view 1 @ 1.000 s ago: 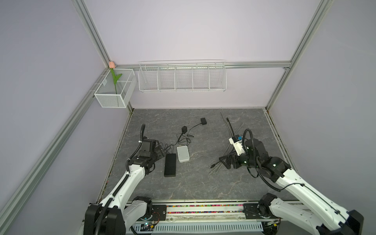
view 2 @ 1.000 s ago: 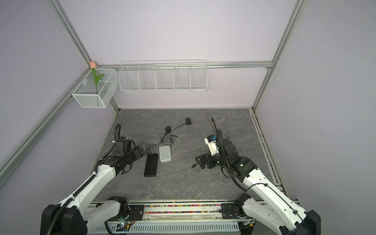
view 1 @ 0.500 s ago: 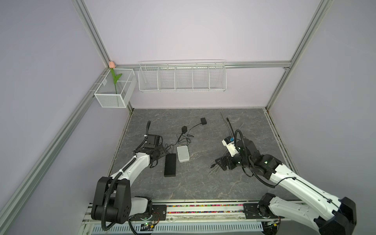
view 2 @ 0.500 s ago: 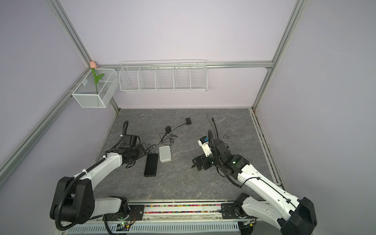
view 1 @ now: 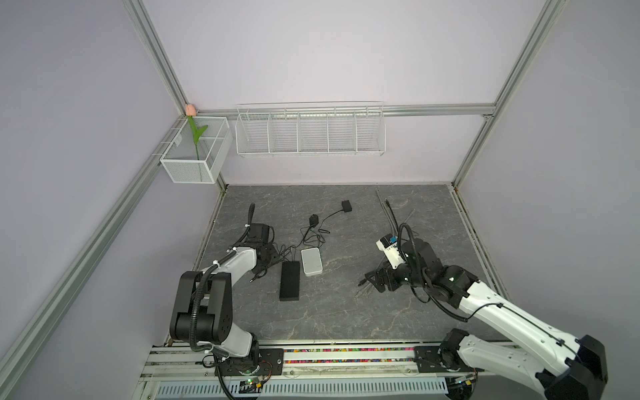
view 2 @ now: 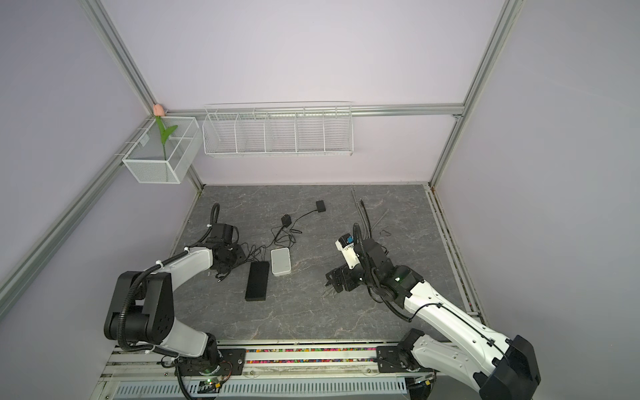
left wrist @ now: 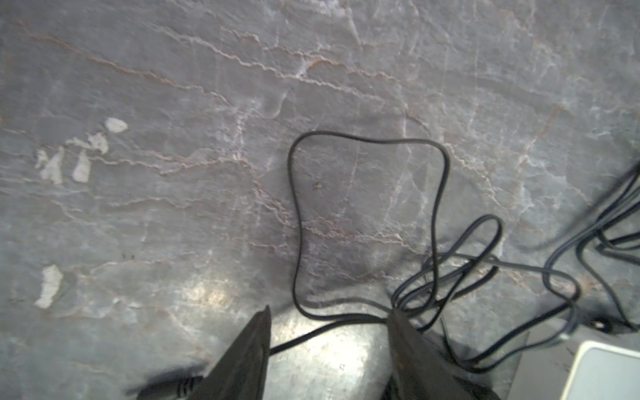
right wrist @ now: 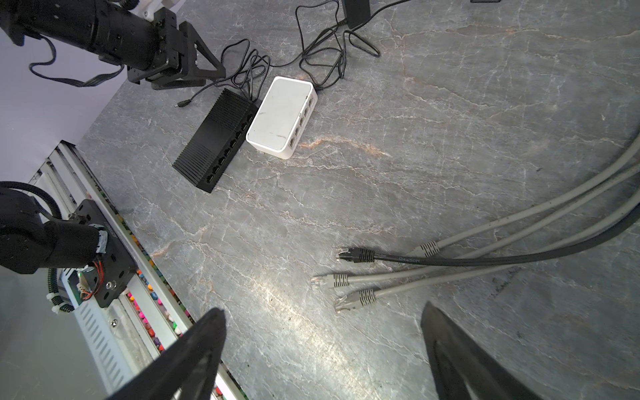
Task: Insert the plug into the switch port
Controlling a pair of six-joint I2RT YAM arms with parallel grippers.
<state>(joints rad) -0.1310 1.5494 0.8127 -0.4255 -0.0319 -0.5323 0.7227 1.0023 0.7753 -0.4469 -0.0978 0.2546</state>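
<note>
Your left gripper [left wrist: 329,308] sits low, jaws part-open astride the thin cable [left wrist: 311,337], pinching nothing. The barrel plug [left wrist: 176,385] lies just outside one finger [left wrist: 249,353], beside the black switch [right wrist: 216,138], long axis running finger to finger. Your right gripper [right wrist: 321,308] hangs wide open, empty, above the Ethernet plugs [right wrist: 353,255]. Left arm is nearer.

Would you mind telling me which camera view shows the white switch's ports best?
The right wrist view: the white switch lies unobstructed there, its row of ports clearly facing the camera. In both top views the switch is small, showing only its plain top; the left wrist view catches just one corner.
</note>
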